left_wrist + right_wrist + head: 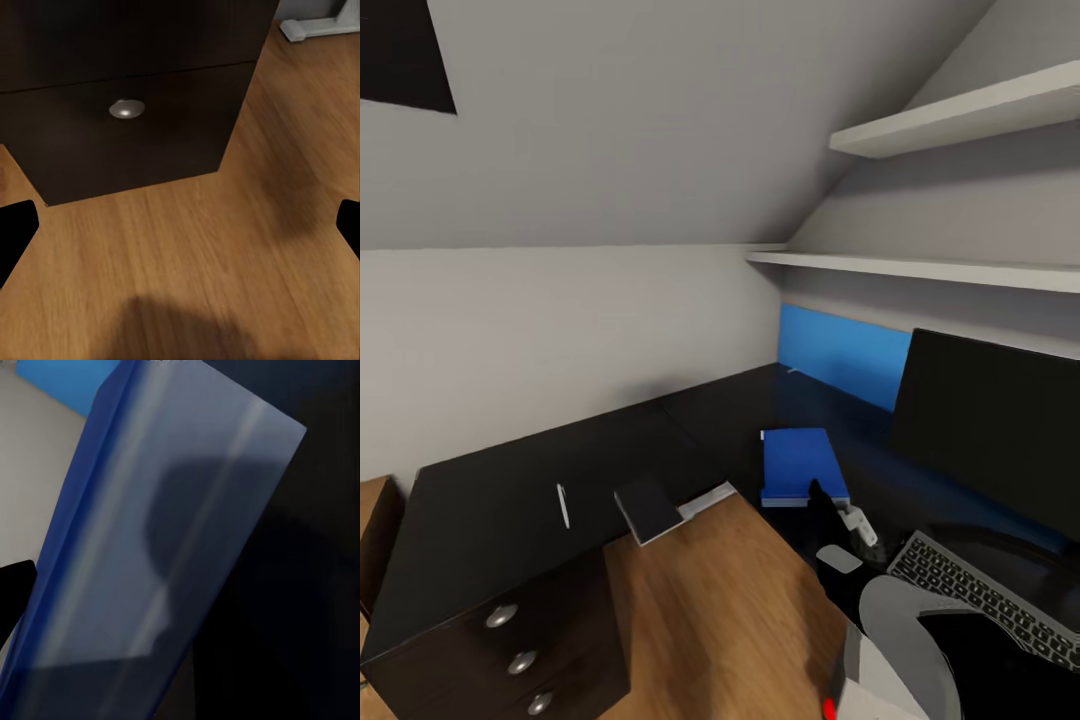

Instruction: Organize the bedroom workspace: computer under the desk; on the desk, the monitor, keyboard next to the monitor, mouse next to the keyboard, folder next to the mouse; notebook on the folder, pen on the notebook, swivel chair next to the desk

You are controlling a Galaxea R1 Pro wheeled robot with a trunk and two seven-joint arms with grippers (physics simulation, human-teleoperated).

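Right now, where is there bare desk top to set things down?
Free: desk top left of the pen, and the corner between notebook and folder. Crowded: right end, with monitor, keyboard and right gripper.

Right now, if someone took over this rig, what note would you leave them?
Left claw: open, empty, over the floor by the drawers.
Right claw: at the folder's near edge; grip unclear.
Folder lies on the desk, near monitor and keyboard.
Pen and notebook on desk, apart; notebook overhangs the edge.
Left: notebook onto folder, pen on top.
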